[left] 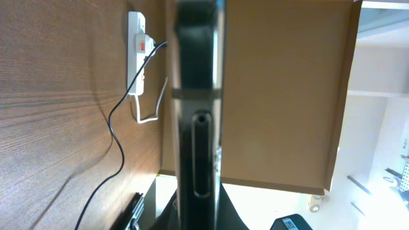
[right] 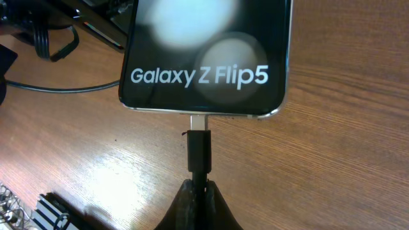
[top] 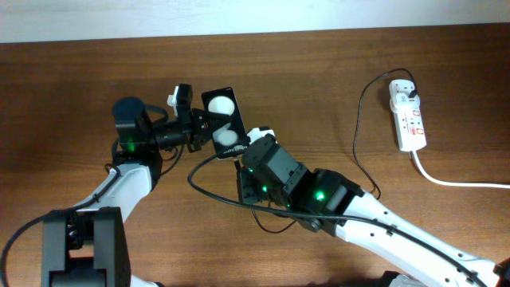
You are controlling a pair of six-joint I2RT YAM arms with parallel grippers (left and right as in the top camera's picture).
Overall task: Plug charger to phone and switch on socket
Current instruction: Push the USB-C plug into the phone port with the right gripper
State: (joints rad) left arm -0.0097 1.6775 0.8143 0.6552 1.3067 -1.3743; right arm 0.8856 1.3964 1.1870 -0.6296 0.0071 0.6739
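Note:
The black phone [top: 221,118], with two white round spots, is held tilted above the table by my left gripper [top: 194,121], which is shut on it. In the left wrist view the phone [left: 198,96] shows edge-on between the jaws [left: 198,217]. My right gripper [top: 245,145] is shut on the charger's plug tip [right: 199,144], just behind its head. The metal tip touches the port at the phone's lettered end [right: 204,51]. The thin black cable [top: 358,135] runs to the white socket strip [top: 408,115] at the far right.
The strip's thick white cord [top: 454,182] leads off to the right edge. Slack black cable loops on the table under my right arm [top: 215,191]. The strip [left: 136,51] and cable [left: 115,134] also show in the left wrist view.

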